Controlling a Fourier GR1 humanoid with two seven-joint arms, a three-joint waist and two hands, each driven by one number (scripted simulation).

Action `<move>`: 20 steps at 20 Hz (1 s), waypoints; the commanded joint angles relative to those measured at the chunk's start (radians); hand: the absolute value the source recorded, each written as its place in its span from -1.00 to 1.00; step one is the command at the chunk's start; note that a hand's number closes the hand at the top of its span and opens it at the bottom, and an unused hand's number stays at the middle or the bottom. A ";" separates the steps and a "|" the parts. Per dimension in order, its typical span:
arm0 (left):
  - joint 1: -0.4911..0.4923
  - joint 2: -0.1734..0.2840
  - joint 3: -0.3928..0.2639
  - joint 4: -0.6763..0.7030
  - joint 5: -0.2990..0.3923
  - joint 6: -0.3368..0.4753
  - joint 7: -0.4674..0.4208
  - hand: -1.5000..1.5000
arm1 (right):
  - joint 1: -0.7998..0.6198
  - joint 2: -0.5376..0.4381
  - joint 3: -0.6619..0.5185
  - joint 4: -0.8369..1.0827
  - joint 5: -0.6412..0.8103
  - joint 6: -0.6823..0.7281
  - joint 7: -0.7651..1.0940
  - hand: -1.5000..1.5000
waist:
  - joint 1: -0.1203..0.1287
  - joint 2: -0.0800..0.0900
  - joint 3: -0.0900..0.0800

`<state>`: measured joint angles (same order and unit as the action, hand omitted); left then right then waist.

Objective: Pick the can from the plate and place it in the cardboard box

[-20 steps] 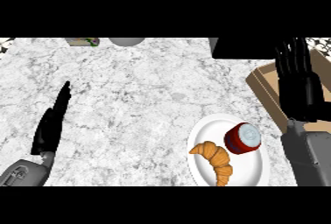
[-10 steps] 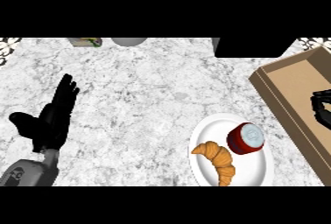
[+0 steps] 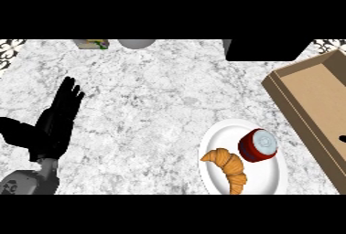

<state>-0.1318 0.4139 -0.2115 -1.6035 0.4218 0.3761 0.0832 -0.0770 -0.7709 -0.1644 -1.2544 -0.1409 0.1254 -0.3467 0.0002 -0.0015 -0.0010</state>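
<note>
Can (image 3: 258, 145) and croissant (image 3: 228, 168) on plate (image 3: 270, 180); cardboard box (image 3: 312, 98) right of plate.

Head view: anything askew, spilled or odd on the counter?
Nothing stands out. The red can stands upright on the white plate beside a croissant; nothing is spilled. The cardboard box lies at the right. The left hand rests open at the left.
</note>
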 commanded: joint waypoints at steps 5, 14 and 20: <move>0.006 0.013 0.016 -0.032 0.005 -0.013 0.029 0.00 | -0.017 -0.255 0.125 -0.152 0.042 0.314 0.232 -1.00 | 0.011 -0.001 -0.002; 0.029 -0.043 0.014 -0.057 -0.062 0.018 0.045 0.00 | -0.005 -0.178 0.085 -0.494 -0.193 0.388 0.617 -1.00 | -0.008 -0.003 0.000; 0.030 -0.052 0.062 -0.081 -0.069 -0.032 0.091 0.00 | -0.078 -0.065 0.125 -0.545 -0.119 0.356 0.768 -1.00 | 0.005 0.001 0.001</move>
<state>-0.1297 0.3677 -0.1610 -1.6265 0.3690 0.3505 0.1386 -0.1070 -0.8856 -0.0524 -1.7701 -0.2697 0.4821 0.3107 -0.0021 -0.0016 -0.0009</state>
